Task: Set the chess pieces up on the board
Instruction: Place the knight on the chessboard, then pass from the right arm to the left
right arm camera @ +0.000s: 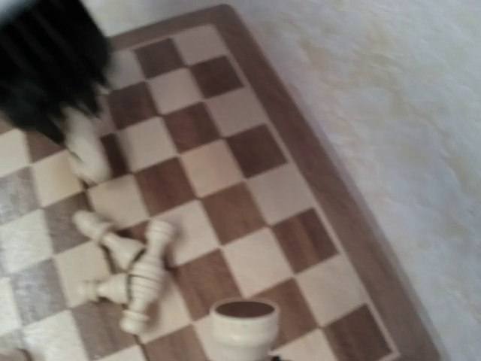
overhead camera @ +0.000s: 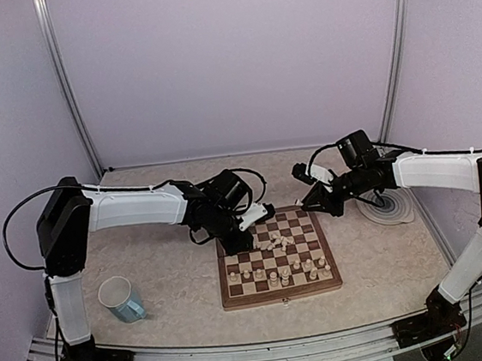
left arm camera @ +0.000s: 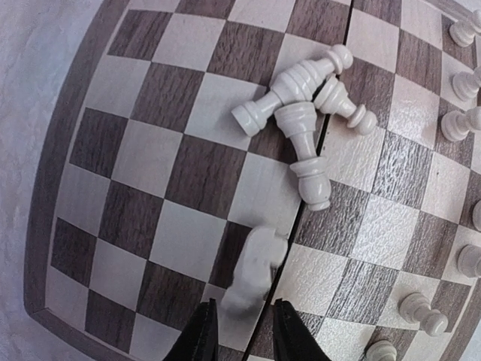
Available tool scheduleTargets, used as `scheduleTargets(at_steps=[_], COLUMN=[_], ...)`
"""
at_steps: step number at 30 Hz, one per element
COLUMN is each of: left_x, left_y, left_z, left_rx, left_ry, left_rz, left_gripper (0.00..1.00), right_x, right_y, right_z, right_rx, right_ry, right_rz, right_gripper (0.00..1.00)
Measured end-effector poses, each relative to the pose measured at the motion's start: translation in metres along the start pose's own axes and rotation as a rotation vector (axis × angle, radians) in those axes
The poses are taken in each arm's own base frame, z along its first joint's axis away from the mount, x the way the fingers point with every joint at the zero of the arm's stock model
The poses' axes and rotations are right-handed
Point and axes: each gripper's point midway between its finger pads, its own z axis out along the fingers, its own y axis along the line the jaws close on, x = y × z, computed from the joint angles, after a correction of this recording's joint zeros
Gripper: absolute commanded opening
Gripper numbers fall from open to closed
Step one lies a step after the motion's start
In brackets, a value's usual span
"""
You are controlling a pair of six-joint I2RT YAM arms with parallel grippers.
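Top external view, left to right: a pale blue cup (overhead camera: 121, 298) is seen upright on the table, well left of the board (overhead camera: 235, 301). The left gripper (left arm camera: 246, 329) is positioned over the board's far left part. Its fingers are set narrowly apart, and the base of a toppled knight (left arm camera: 257, 267) is found right at their tips — whether it is pinched cannot be told. A heap of fallen pieces (left arm camera: 304, 98) is located by the centre seam, and standing pieces (overhead camera: 273, 276) are ranged along the near rows. The right gripper (overhead camera: 323, 205) is positioned by the far right corner, pressed together on a cream piece (right arm camera: 243, 325) — its brown underside is turned toward the wrist camera. A ringed plate (overhead camera: 395, 209) is partly hidden under the right arm.
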Motion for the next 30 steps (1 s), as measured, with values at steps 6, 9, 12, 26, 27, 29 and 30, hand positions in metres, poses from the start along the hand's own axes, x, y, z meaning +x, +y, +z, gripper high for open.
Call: scheduleTargets(at_steps=[6,9,12,26,27,29,30], left_x=[0.011,0.008,-0.002,-0.119,-0.123,-0.131,-0.136], left_y=[-0.002,-0.001,0.0,0.003,-0.001,-0.01,-0.015], left_z=[0.011,0.01,0.004,-0.095,-0.095,-0.092,-0.089], left_rx=[0.009,0.009,0.022,0.419,0.44,0.479,0.496], left_ry=[0.039,0.032,-0.01,-0.636,-0.643,-0.643,-0.637], left_rz=[-0.042,-0.063,-0.115,-0.587,-0.591,-0.604,-0.608], left_gripper=[0.43,0.45,0.48,0.51,0.5,0.49,0.49], right_x=[-0.004,-0.005,-0.005,-0.008,-0.009,-0.01,-0.01], right_y=[0.012,0.015,0.019,0.044,0.046,0.049,0.051], right_z=[0.0,-0.001,-0.001,0.004,0.005,0.006,0.006], right_rx=[-0.065,-0.083,-0.106,-0.174,-0.178,-0.186,-0.188], right_ry=[-0.027,-0.036,-0.042,-0.032,-0.032,-0.032,-0.032], right_rz=[-0.003,-0.001,-0.001,-0.046,-0.051,-0.06,-0.064], right_gripper=[0.0,0.0,0.0,0.0,0.0,0.0,0.0])
